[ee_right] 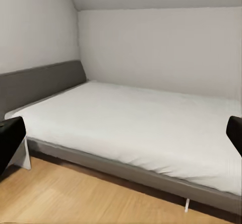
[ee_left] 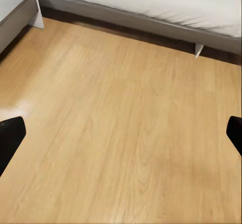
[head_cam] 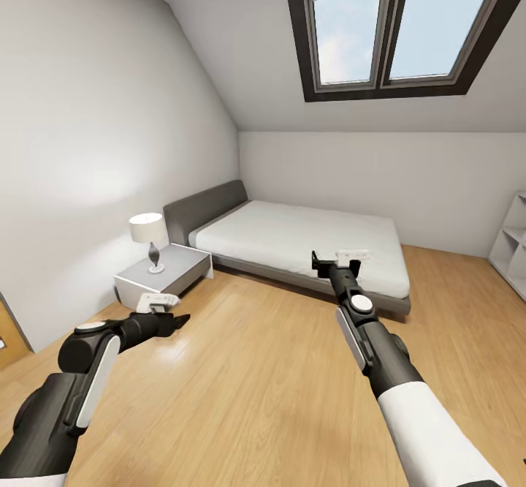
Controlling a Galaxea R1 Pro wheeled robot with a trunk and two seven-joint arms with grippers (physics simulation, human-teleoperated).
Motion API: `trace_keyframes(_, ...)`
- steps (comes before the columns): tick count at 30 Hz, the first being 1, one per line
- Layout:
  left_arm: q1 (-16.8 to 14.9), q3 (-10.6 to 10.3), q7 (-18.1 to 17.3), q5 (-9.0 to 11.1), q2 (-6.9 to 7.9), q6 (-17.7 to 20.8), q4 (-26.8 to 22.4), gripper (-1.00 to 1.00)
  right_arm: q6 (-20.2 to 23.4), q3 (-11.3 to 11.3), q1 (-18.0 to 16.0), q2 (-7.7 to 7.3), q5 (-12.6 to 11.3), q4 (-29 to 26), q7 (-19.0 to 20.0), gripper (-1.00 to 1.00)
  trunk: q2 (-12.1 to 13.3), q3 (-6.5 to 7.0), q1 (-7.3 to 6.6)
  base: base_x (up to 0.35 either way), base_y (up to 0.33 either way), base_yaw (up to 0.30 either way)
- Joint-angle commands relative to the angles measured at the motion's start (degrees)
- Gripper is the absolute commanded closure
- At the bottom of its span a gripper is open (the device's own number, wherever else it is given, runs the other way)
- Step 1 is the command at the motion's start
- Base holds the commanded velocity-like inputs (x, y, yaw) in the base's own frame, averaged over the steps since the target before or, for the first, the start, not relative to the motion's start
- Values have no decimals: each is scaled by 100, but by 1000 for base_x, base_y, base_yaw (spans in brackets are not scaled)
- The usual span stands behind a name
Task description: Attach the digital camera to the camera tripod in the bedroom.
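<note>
In the head view the robot is standing in the bedroom on the light wood plank floor, facing a grey bed with a white mattress that is pushed into the far corner under a sloped ceiling with a dark-framed skylight. A white nightstand is carrying a table lamp beside the headboard, and the edge of a white shelf unit is showing at the right wall. The left hand is hanging low over the floor near the nightstand; the right hand is reaching out toward the foot-side edge of the bed. Both hands' fingers are standing open.

In the left wrist view the left hand is pointing down at bare floor in front of the bed, its two dark fingertips standing wide apart with nothing between them.

In the right wrist view the right hand is aiming across the mattress toward the headboard, fingertips likewise spread and holding nothing.

Neither the digital camera nor the camera tripod is appearing in these pictures, so the step in hand looks like searching. Turning the base and head slowly to sweep the rest of the room, with both arms kept tucked clear of the bed and nightstand, would likely serve best.
</note>
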Motion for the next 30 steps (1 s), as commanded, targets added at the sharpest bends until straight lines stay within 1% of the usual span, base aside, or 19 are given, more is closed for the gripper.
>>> trace_keyframes(1, -9, 90, -111, 48, 21, 61, -55, -100, 34, 128, -3, -1, -1, -14, -33, -100, -4, -7, 0, 0, 0, 0)
trace_keyframes(6, -11, 230, -260, 50, 52, 89, -95, -100, 31, 261, -3, 0, -2, -20, -35, -100, -4, -7, 0, 0, 0, 0)
trace_keyframes(10, -12, 276, -335, 49, 83, 93, -110, -100, 30, 288, -3, 0, -13, -11, -57, -100, -4, -7, 0, 0, 0, 0)
trace_keyframes(13, -13, 294, -446, 51, 113, 94, -124, -100, -26, 283, -3, 0, -27, 113, -80, -100, -4, -7, 0, 0, 0, 0)
trace_keyframes(16, -13, 297, -536, 47, 124, 95, -126, -100, -232, 259, -2, 0, -40, 199, -88, -100, -4, -7, 0, 0, 0, 0)
trace_keyframes(17, -13, 298, -560, 47, 126, 95, -128, -100, -399, 254, -2, 0, -46, 222, -80, -100, -4, -7, 0, 0, 0, 0)
trace_keyframes(21, -13, 299, -598, 49, 131, 90, -127, -100, -682, 250, -2, 0, -46, 308, -71, -100, -4, -7, 0, 0, 0, 0)
trace_keyframes(30, -5, 300, -741, 53, 139, 71, -56, -100, -955, 253, -2, 0, -47, 637, -58, -100, -365, -168, 198, 0, 0, 0)
